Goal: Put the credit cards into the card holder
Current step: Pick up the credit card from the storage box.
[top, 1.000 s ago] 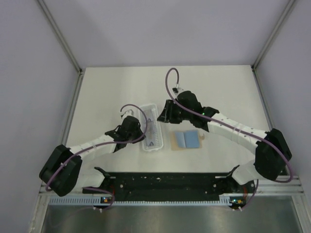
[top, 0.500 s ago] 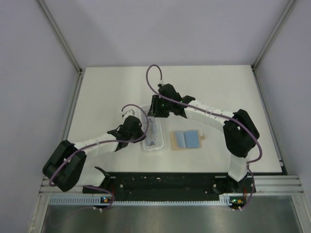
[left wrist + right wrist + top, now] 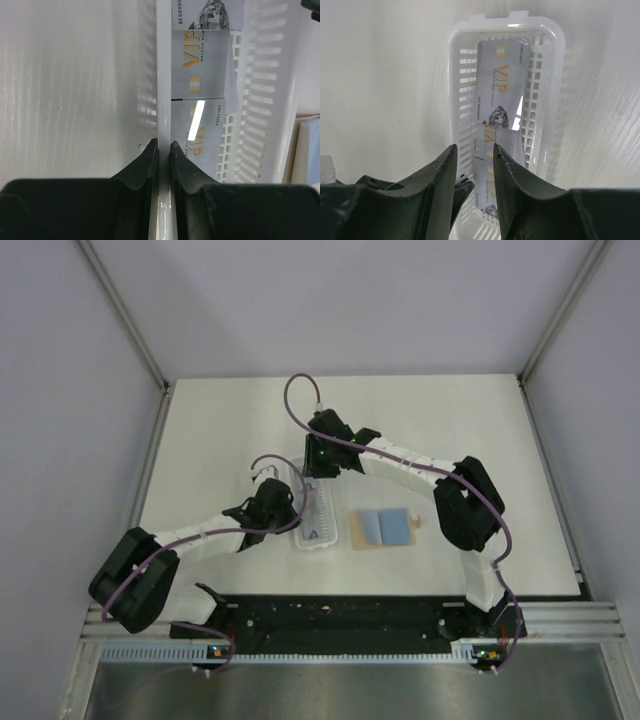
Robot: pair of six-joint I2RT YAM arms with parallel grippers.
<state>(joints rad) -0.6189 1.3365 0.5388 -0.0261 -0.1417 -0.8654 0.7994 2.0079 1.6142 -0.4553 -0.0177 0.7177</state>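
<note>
Silvery credit cards (image 3: 200,65) lettered "VIP" lie in the clear plastic tray (image 3: 260,100). The left gripper (image 3: 164,147) pinches its left wall, and the right gripper (image 3: 474,150) is spread above its far end. Just right, the card holder (image 3: 384,529) lies open on roomy counter (image 3: 220,430).

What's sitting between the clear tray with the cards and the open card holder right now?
Nothing. In the top view, only a narrow strip of bare table separates the clear tray from the card holder.
</note>
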